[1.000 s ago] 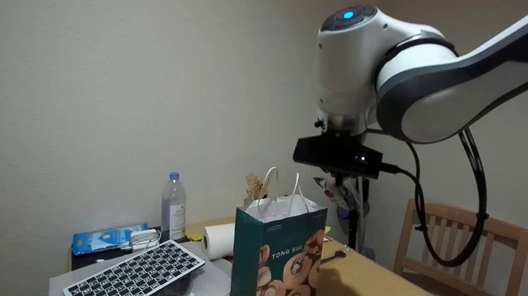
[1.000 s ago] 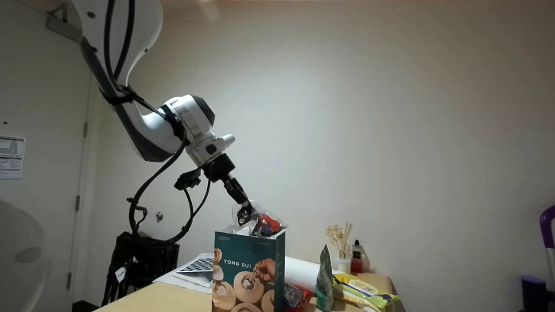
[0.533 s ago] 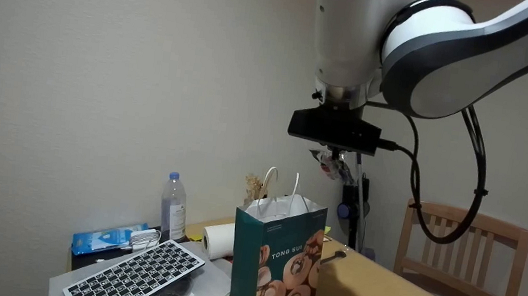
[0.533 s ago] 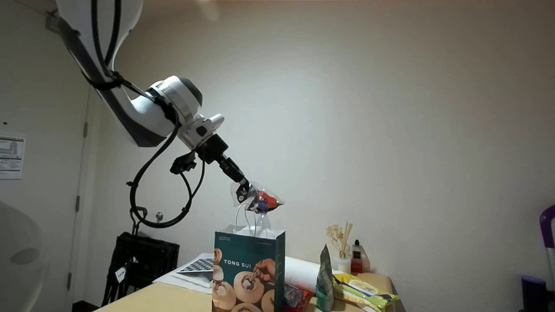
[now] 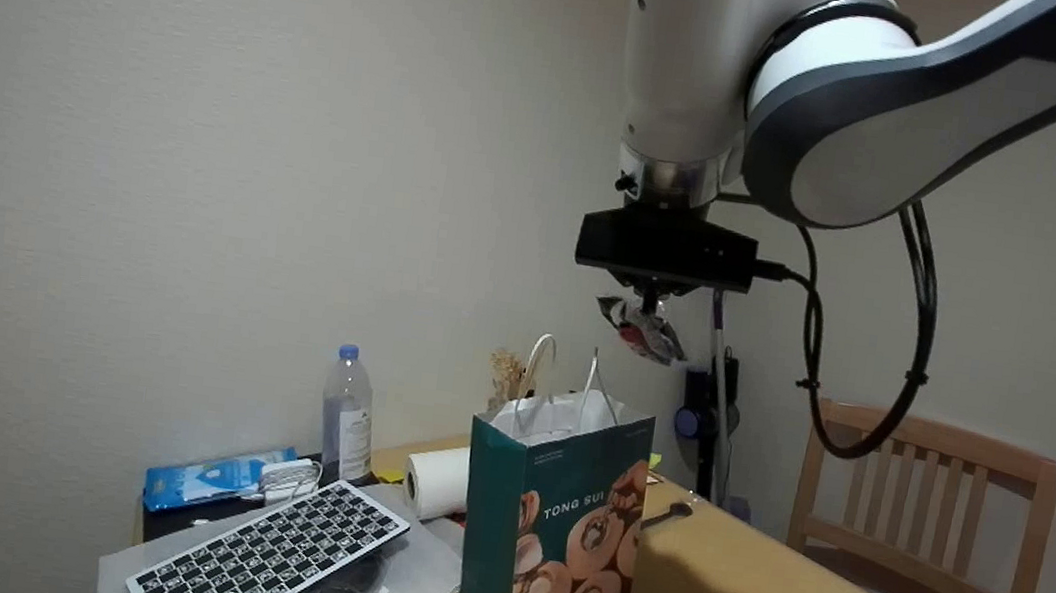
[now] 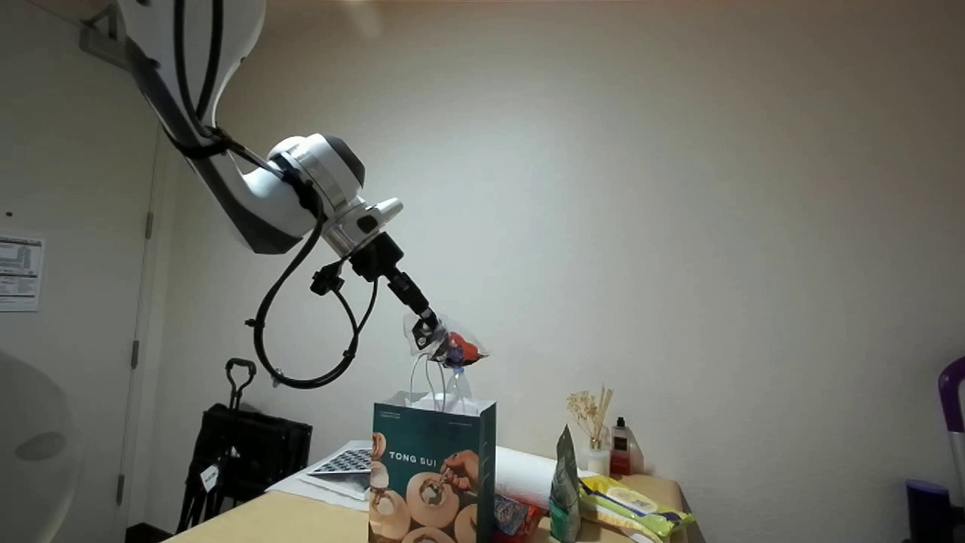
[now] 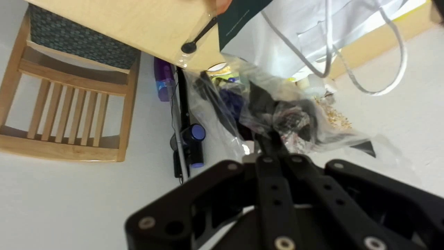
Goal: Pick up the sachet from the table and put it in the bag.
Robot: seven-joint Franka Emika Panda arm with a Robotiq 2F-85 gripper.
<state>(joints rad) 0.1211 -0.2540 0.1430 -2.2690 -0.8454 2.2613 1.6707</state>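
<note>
The sachet is a clear crinkled packet with red and dark contents, seen in both exterior views (image 5: 639, 332) (image 6: 461, 348) and blurred in the wrist view (image 7: 295, 121). My gripper (image 6: 431, 324) is shut on it; its fingers pinch the plastic together in the wrist view (image 7: 270, 140). The sachet hangs in the air above the table. The bag, green with white handles and "TONG SUI" print, stands upright and open-topped on the table in both exterior views (image 5: 550, 531) (image 6: 422, 483). The sachet shows above the bag's handles. The bag's inside is mostly hidden.
A keyboard-like panel (image 5: 269, 557), a bottle (image 5: 348, 416) and a paper roll (image 5: 437, 482) lie or stand beside the bag. A black spoon (image 7: 199, 36) lies on the table. A green pouch (image 6: 565, 490) and yellow pack (image 6: 633, 504) are near the bag. A chair (image 5: 924, 516) stands beyond the table.
My gripper has risen with the sachet from the level of the bag's rim to above its handles. Lately it shifts slightly, leftward in an exterior view. The bag has not moved.
</note>
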